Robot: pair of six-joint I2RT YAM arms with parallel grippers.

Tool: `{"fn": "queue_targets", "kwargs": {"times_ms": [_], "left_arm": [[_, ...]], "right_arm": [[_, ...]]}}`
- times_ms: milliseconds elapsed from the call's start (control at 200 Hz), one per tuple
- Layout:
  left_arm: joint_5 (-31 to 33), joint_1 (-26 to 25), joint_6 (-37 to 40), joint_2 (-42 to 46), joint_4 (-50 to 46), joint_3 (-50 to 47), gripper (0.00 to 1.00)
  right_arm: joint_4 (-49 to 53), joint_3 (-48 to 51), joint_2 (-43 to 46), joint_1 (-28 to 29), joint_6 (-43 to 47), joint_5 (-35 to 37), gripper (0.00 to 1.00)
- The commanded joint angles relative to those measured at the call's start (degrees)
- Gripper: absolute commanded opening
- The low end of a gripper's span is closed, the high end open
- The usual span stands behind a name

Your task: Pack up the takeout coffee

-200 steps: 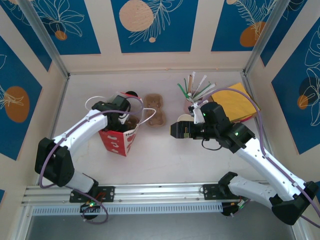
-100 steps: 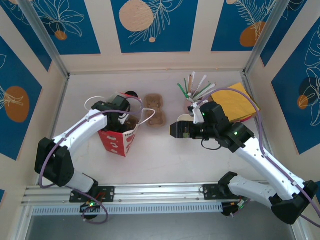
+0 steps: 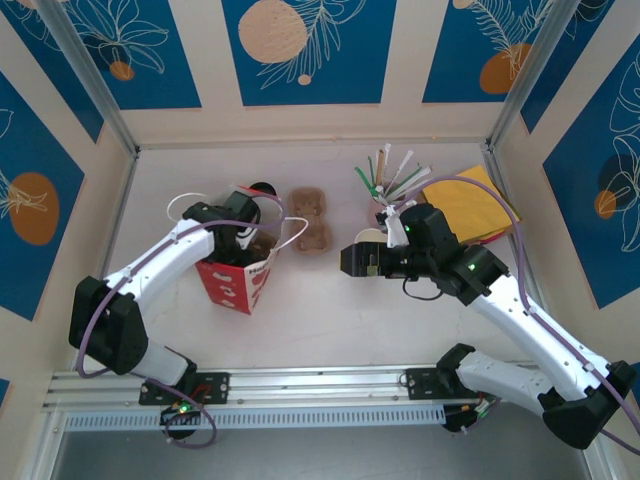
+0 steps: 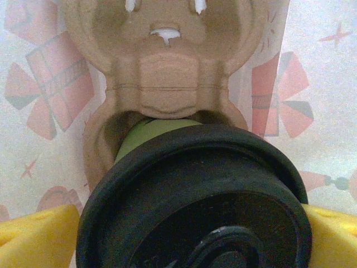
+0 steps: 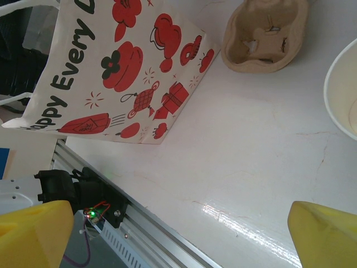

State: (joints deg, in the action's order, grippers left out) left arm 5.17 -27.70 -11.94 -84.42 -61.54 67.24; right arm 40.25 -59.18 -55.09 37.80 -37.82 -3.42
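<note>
Clasps the takeout coffee (image 4: 192,190) in the left jaws, spread wide, with a yellow pad (image 4: 36,234) against each side of the black lid. Holds it inside the gift bag (image 3: 232,282), green body down in one well of a cardboard carrier (image 4: 167,72). Hangs the right jaws fully apart and empty over the counter (image 5: 251,139), beside the bag and just short of a white cup (image 5: 343,95).

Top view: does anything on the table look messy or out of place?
Slightly. The straws fan out untidily at the back, and the gift bag stands at an angle to the table edge, beside a spare cup carrier. Nothing looks spilled.
</note>
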Motion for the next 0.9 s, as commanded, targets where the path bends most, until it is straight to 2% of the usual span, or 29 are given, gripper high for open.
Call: {"fn": "queue_targets", "kwargs": {"times_ms": [0,895], "left_arm": [[1.38,0.64,-0.37,0.49,-3.93,0.34,0.95],[1.48,0.71,-0.52,1.4,-4.73,1.0,0.95]], "right_arm": [[-0.44,0.2,0.02,-0.19,-0.06,-1.33,0.99],[-0.48,0.38,0.33,-0.01,-0.46,-1.33,0.99]]}}
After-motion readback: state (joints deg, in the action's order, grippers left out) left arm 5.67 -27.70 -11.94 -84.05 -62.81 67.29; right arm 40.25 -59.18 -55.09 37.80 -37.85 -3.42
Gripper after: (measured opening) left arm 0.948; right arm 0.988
